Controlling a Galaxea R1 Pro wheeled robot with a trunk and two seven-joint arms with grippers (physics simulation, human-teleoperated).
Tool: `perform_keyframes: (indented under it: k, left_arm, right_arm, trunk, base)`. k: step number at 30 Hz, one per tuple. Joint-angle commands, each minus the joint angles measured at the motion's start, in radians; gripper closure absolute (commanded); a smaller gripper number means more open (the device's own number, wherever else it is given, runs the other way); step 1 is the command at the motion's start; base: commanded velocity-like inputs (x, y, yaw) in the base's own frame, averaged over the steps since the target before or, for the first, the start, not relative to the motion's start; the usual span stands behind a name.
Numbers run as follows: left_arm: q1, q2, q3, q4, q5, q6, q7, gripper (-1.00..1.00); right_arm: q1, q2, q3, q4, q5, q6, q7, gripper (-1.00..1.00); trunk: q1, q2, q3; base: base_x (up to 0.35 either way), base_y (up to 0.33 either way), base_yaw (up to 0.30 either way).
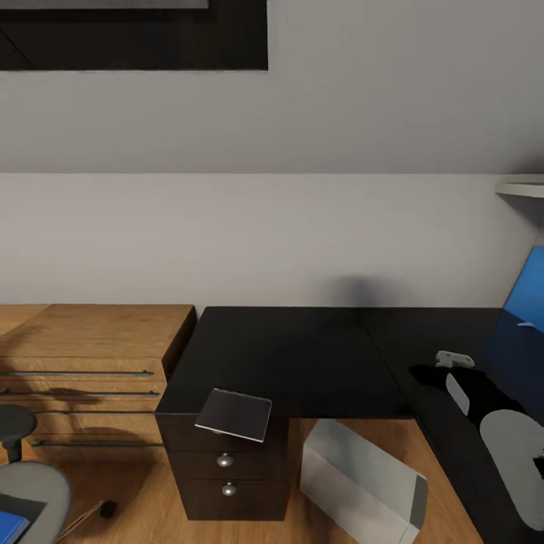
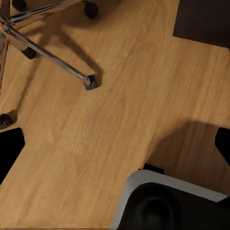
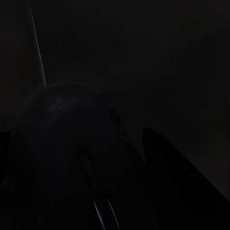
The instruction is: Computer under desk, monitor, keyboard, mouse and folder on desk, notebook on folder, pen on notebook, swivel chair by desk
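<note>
Bedroom: grey wall (image 1: 302,234), plank floor (image 2: 124,96), skylight at 11 o'clock. The glossy black worktop (image 1: 287,355) fills the centre, and a low wood cabinet (image 1: 83,340) adjoins it at 9 o'clock. The swivel chair (image 1: 34,483) stands at 8 o'clock, well apart from the worktop, with the folder (image 1: 10,525) on its seat. The computer (image 1: 363,483) lies at 5 o'clock, beneath the worktop. The notebook (image 1: 234,414) overhangs the front edge. The right arm (image 1: 495,412) reaches over the worktop's 3 o'clock wing. The right claw (image 1: 447,363) has an undeterminable grip; its wrist view is too dark. The left claw (image 2: 115,148) is spread and empty above the floor. Probable step: placing something on the worktop. Next comes fetching the folder, which requires turning toward the chair.
</note>
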Motion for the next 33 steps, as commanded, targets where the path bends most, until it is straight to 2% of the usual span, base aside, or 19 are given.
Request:
perform_keyframes:
  k: [1,4,8,11,13,14,16,17,19,20,21,23,24,26,27,28,31,33]
  left_arm:
    - [-0.001,0.001,-0.005,0.004,0.009,-0.005,0.005,-1.00]
    - [-0.001,0.001,-0.006,0.024,0.010,-0.005,0.005,-1.00]
    - [-0.002,0.001,-0.006,0.038,0.011,-0.004,0.005,-1.00]
    - [-0.002,-0.001,-0.006,0.042,0.011,-0.001,0.006,-1.00]
    - [-0.002,-0.002,-0.006,0.041,0.010,-0.001,0.006,-1.00]
    - [-0.002,-0.003,-0.006,0.037,0.009,0.000,0.007,-1.00]
    - [-0.002,-0.003,-0.006,0.026,0.009,0.000,0.007,-1.00]
    - [-0.002,-0.003,-0.006,0.017,0.009,0.001,0.007,-1.00]
    - [-0.003,-0.003,-0.006,-0.037,0.008,0.018,0.007,-1.00]
    - [-0.003,-0.002,-0.004,-0.065,0.009,0.051,0.007,-1.00]
    - [-0.037,-0.003,0.034,-0.132,0.023,0.293,0.011,-1.00]
    - [-0.074,-0.007,0.047,-0.142,0.030,0.395,0.012,-1.00]
    - [-0.129,-0.025,0.054,-0.147,0.040,0.475,0.013,-1.00]
    - [-0.174,-0.043,0.058,-0.139,0.044,0.505,0.014,-1.00]
    - [-0.245,-0.063,0.061,-0.083,0.049,0.524,0.009,-1.00]
    - [-0.260,-0.067,0.062,-0.050,0.050,0.522,0.006,-1.00]
    - [-0.270,-0.069,0.072,-0.003,0.051,0.504,0.003,-1.00]
    - [-0.274,-0.069,0.096,0.027,0.054,0.456,0.002,-1.00]
  right_arm:
    - [0.001,0.003,-0.006,-0.024,-0.002,0.028,0.002,1.00]
    - [0.004,0.007,-0.006,-0.073,-0.002,0.082,0.003,1.00]
    - [0.045,0.013,-0.007,-0.220,-0.003,0.212,0.003,1.00]
    - [0.131,0.028,-0.008,-0.405,-0.004,0.298,0.002,1.00]
    - [0.173,0.038,-0.008,-0.488,-0.004,0.337,0.001,1.00]
    - [0.214,0.049,-0.012,-0.571,-0.004,0.380,0.000,1.00]
    - [0.252,0.061,-0.022,-0.650,-0.004,0.425,0.000,1.00]
    - [0.269,0.067,-0.030,-0.689,-0.004,0.448,0.000,1.00]
    - [0.328,0.093,-0.085,-0.843,-0.003,0.537,-0.002,1.00]
    - [0.353,0.106,-0.118,-0.918,-0.003,0.581,-0.001,1.00]
    - [0.418,0.149,-0.189,-1.111,0.002,0.662,-0.007,1.00]
    - [0.428,0.157,-0.199,-1.132,0.001,0.669,-0.006,1.00]
    - [0.436,0.163,-0.206,-1.134,-0.001,0.667,-0.005,1.00]
    - [0.442,0.165,-0.208,-1.134,-0.001,0.663,-0.004,1.00]
    - [0.483,0.169,-0.211,-1.129,-0.002,0.644,-0.001,1.00]
    - [0.508,0.177,-0.211,-1.125,0.000,0.604,-0.002,1.00]
    - [0.528,0.189,-0.212,-1.111,0.002,0.552,-0.004,1.00]
    - [0.537,0.196,-0.212,-1.102,0.002,0.528,-0.006,1.00]
  trunk:
    - [-0.004,0.007,0.002]
    - [-0.015,0.028,0.012]
    - [-0.031,0.056,0.024]
    - [-0.042,0.077,0.034]
    - [-0.050,0.091,0.040]
    - [-0.054,0.098,0.043]
    - [-0.061,0.112,0.049]
    - [-0.065,0.119,0.053]
    - [-0.073,0.133,0.059]
    - [-0.077,0.140,0.062]
    - [-0.081,0.147,0.065]
    - [-0.088,0.161,0.071]
    - [-0.092,0.168,0.074]
    - [-0.100,0.182,0.081]
    - [-0.104,0.189,0.084]
    - [-0.107,0.196,0.087]
    - [-0.119,0.217,0.096]
    - [-0.127,0.231,0.103]
  base:
    - [0.000,0.000,0.000]
    - [0.000,0.000,0.000]
    - [0.000,0.000,0.000]
    - [0.000,0.000,0.000]
    - [0.000,0.000,0.000]
    - [0.000,0.000,0.000]
    - [0.000,0.000,0.000]
    - [0.000,0.000,0.000]
    - [0.000,0.000,0.000]
    - [0.000,0.000,0.000]
    - [0.000,0.000,0.000]
    - [0.000,0.000,0.000]
    - [0.000,0.000,0.000]
    - [0.000,0.000,0.000]
    - [0.000,0.000,0.000]
    - [0.000,0.000,0.000]
    - [0.000,0.000,0.000]
    - [0.000,0.000,0.000]
